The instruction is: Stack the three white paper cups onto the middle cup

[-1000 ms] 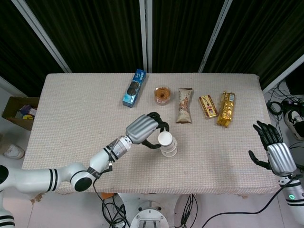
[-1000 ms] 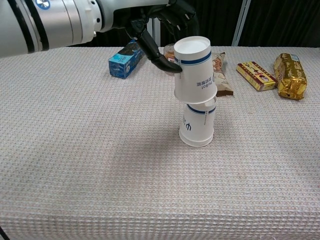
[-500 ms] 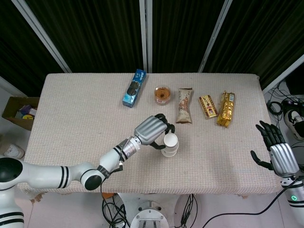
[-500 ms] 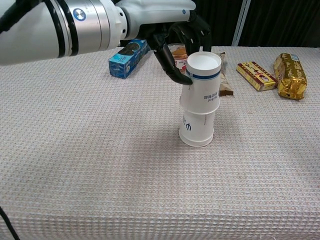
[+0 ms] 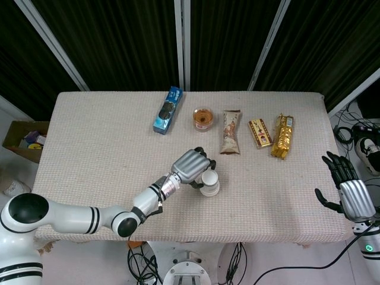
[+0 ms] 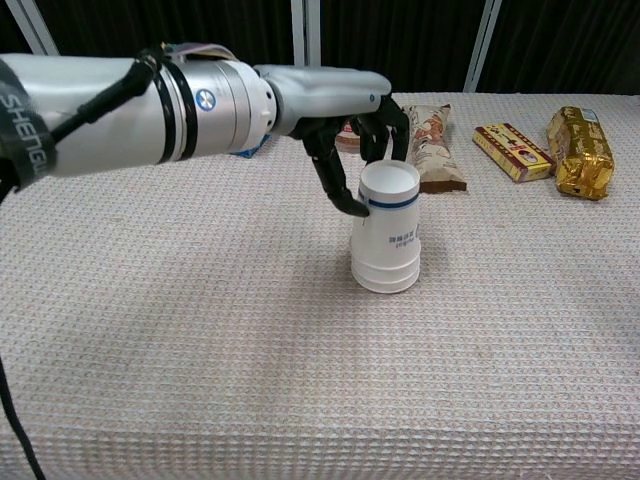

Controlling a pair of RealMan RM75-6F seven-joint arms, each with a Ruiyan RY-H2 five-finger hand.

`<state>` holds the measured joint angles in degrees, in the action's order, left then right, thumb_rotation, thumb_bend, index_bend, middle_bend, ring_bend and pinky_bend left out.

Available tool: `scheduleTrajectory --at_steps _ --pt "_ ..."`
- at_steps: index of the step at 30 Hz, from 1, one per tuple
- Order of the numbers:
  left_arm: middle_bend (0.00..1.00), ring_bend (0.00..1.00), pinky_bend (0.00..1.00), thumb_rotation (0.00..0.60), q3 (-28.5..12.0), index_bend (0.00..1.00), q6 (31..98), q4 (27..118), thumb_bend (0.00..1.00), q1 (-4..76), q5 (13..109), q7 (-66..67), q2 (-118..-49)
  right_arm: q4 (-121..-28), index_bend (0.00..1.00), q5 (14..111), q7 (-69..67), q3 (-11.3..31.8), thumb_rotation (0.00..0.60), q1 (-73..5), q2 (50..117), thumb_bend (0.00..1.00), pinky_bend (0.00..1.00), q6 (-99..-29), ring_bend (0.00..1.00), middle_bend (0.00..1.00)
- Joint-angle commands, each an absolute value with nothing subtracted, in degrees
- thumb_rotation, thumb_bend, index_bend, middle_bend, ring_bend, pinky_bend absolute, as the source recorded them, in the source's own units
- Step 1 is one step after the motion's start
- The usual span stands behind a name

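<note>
One nested cup stack (image 5: pixel 209 183) stood mid-table, long axis vertical; left hand (image 5: pixel 191 167) curled around it; right hand (image 5: pixel 350 191) spread, holding nothing. Chest view: stack (image 6: pixel 388 239) inverted, base up, left hand (image 6: pixel 352 140) gripping its top.

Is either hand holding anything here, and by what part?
The left hand holds the top cup of the stack near its upturned base, fingers at the blue band. The right hand holds nothing, fingers spread off the table's edge.

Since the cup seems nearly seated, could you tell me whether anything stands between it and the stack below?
Nothing visible does: the top cup held by the left hand sits nested over the cup stack, and the snacks lie behind it.
</note>
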<state>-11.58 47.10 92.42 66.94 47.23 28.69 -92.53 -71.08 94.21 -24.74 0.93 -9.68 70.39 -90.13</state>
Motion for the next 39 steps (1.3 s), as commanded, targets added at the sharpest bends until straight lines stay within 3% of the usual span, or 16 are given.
scheduleTrajectory --at_steps 1,2,5,9,16,20,25,32,39 --pt "0.45 0.31 0.2 0.6 -10.23 0.49 46.87 91.44 0.27 67.51 45.62 29.65 -93.91 -70.91 0.0 94.25 -24.92 0.94 0.6 -9.67 70.5 0.3 0.0 -90.08 0.0 0.03" --pt "0.42 0.28 0.19 0.6 -9.95 0.47 46.73 91.41 0.25 67.64 45.16 29.94 -94.07 -70.85 0.0 94.24 -24.99 0.95 0.6 -9.66 70.54 0.3 0.0 -90.08 0.0 0.03" --pt "0.23 0.14 0.17 0.6 -9.78 0.27 47.93 91.74 0.16 67.53 45.15 30.17 -94.6 -70.71 0.0 94.17 -25.04 1.03 0.6 -9.6 70.64 0.31 0.0 -90.12 0.0 0.03" --pt "0.15 0.1 0.15 0.6 -10.55 0.18 50.98 94.91 0.11 65.53 47.46 27.96 -92.67 -70.9 0.0 94.01 -24.95 1.22 0.6 -9.61 70.42 0.31 0.0 -90.07 0.0 0.03" --pt "0.14 0.1 0.14 0.6 -9.58 0.17 63.54 102.47 0.09 54.56 55.83 21.19 -80.38 -72.0 0.0 92.47 -25.93 1.34 0.6 -9.83 68.06 0.33 0.0 -87.64 0.0 0.03" --pt "0.16 0.1 0.14 0.6 -6.22 0.19 74.71 101.05 0.09 45.9 59.21 22.08 -73.75 -73.18 0.0 91.16 -26.56 1.4 0.6 -10.19 65.8 0.34 0.0 -85.22 0.0 0.07" --pt "0.17 0.1 0.14 0.6 -0.66 0.21 82.58 97.9 0.09 35.85 62.74 19.97 -67.78 -74.09 0.0 89.89 -26.4 2.01 0.6 -10.8 64.12 0.34 0.0 -83.28 0.0 0.07" --pt "0.17 0.1 0.14 0.6 7.09 0.22 89.22 95.22 0.09 23.4 69.44 13.76 -63.26 -74.78 0.0 90.43 -26.74 2.43 0.6 -10.87 64.22 0.33 0.0 -84.06 0.0 0.07" --pt "0.17 0.1 0.14 0.6 10.47 0.22 95.56 93.8 0.09 13.68 75.13 8.82 -63.71 -77.7 0.0 91.23 -22.83 1.95 0.6 -10.28 64.76 0.3 0.0 -84.87 0.0 0.06"
